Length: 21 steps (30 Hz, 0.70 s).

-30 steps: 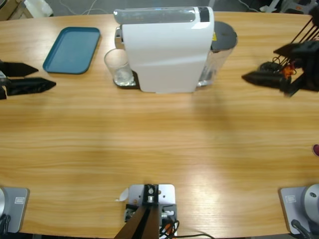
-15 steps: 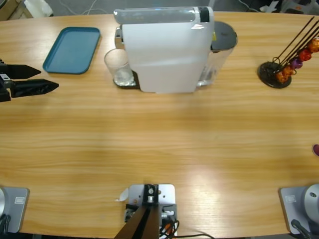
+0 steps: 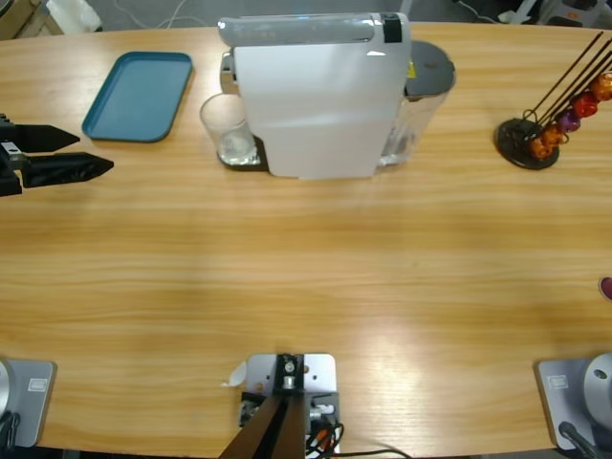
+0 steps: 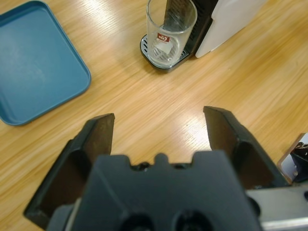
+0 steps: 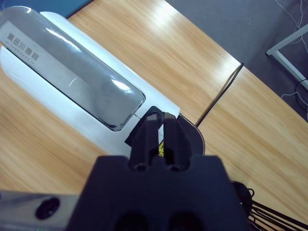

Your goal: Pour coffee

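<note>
On the long wooden table (image 3: 316, 277) we count one white coffee machine (image 3: 316, 96), one clear glass (image 3: 228, 129), one blue tray (image 3: 139, 94) and one capsule stand (image 3: 535, 139).

We see the glass upright on the machine's dark drip plate (image 4: 163, 60), at the machine's left end in the high view and touching its front. It carries a small red label that we cannot read. The tray lies bare just beyond the glass, toward the table's far-left corner, apart from it. Behind the machine's right end sits a grey-lidded water tank (image 3: 426, 72) with a yellow sticker at its edge; the sticker's print is too small for us to read.

We find the capsule stand well to the right, a dark round base with thin black rods slanting up and several orange, red and purple capsules clustered low on them; we cannot count them surely.

Along the machine's glossy grey top panel (image 5: 72, 67) we see two lines of dark grey characters, which we cannot make out.

We see the left gripper (image 3: 81, 151) at the table's left edge, released, jaws spread wide and aimed at the glass, holding nothing. The right gripper (image 5: 161, 130) hangs above the machine's tank end, jaws clenched together on nothing.
</note>
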Available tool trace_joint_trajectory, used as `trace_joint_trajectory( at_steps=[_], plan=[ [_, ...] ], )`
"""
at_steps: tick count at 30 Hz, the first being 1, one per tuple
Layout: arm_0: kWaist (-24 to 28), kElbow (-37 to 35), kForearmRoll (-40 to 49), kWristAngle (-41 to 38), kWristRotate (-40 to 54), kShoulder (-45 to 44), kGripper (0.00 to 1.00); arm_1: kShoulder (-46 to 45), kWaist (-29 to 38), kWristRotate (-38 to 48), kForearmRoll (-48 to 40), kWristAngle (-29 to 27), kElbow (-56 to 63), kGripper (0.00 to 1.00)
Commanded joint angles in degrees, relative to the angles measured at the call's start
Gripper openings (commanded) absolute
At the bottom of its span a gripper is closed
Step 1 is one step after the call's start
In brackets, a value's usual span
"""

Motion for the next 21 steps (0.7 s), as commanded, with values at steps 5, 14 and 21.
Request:
trace_joint_trajectory(
  at_steps=[5, 14, 21],
  plan=[
    [0.18, 1.66, -0.43, -0.05, -0.18, 2.18, 0.807, 4.67, -0.79, -0.02, 2.80, 0.36, -1.00, 0.000],
    [0.18, 1.52, -0.43, -0.08, -0.09, 2.57, 0.807, 5.62, -1.40, -0.09, 3.15, 0.33, -1.94, 0.000],
    [0.18, 1.43, -0.43, -0.17, -0.09, 2.76, 0.807, 6.46, -1.45, -0.09, 3.42, 0.71, -2.18, 0.000]
  ],
)
